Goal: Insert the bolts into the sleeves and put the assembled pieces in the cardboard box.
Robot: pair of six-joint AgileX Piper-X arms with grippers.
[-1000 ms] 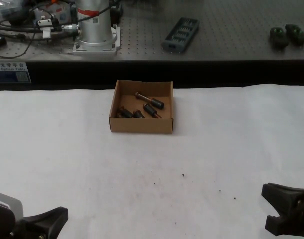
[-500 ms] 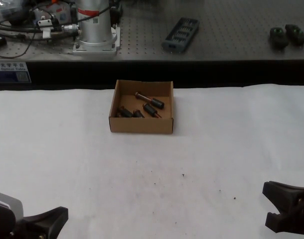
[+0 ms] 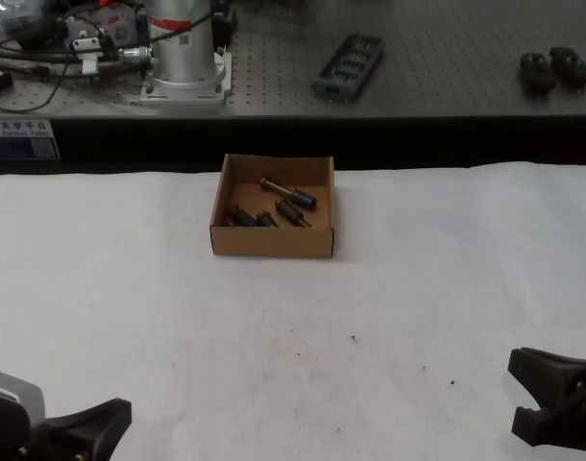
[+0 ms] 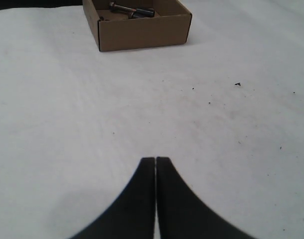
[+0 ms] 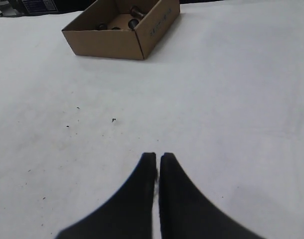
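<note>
With the pieces [image 3: 295, 206] in the box [image 3: 272, 242], the job looks done, so the left gripper [image 4: 156, 162] and right gripper [image 5: 158, 157], both pressed together, should rest away.

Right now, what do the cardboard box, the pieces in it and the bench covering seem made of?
The cardboard box: brown matte paperboard, folded corners. The assembled pieces: dark sleeves, perhaps plastic or rubber, on brownish, probably metal bolts. The white covering: matte, faintly wrinkled; paper or cloth, hard to tell.
</note>
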